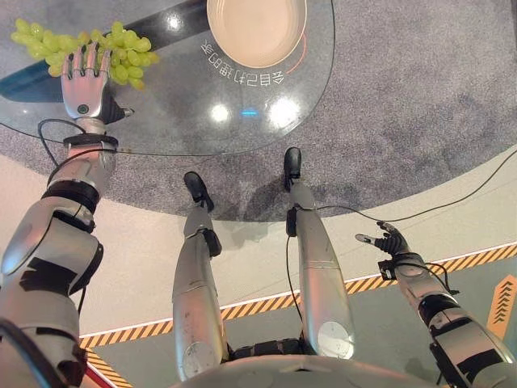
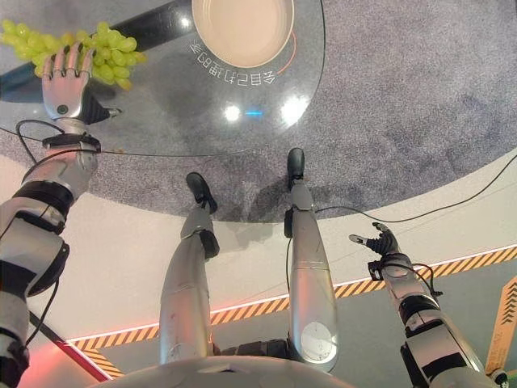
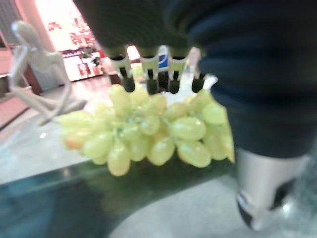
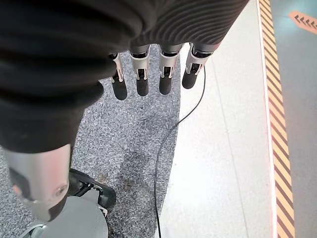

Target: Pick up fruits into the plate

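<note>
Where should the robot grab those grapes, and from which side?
Probably around the thick middle of the grapes, from above. The bunch lies flat and stretched sideways on the glass table, so fingers can close across its narrow width. The left hand hovers over it, fingers straight.

Head stereo pair looks steeply down, sharing glass desk (image 1: 242,121) and floor. Left wrist camera: close on grapes (image 3: 148,134); right wrist: floorward.
</note>
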